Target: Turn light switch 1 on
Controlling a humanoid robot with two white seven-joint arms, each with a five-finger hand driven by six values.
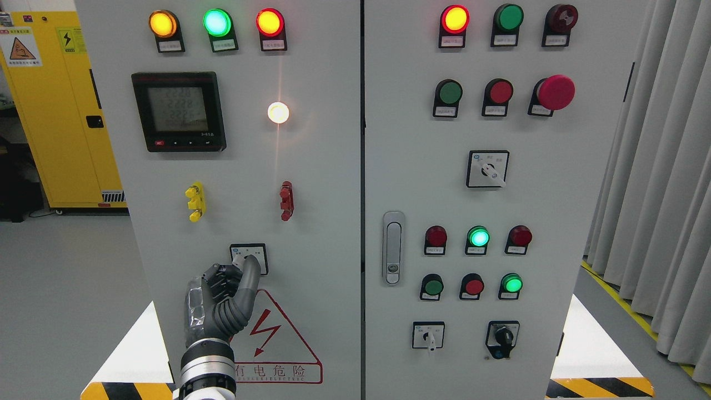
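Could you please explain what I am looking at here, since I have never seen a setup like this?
This is one picture, taken from a camera on a humanoid robot's head, facing a grey electrical cabinet with two doors. The doors carry indicator lamps, push buttons, a digital meter and several rotary switches. The dark jointed thing at the lower left is the left robot hand, reaching up from the bottom edge. Its fingers are mostly curled, and one raised finger touches the small rotary switch above the red warning triangle. It grips nothing. A white lamp glows above. The right arm is out of view.
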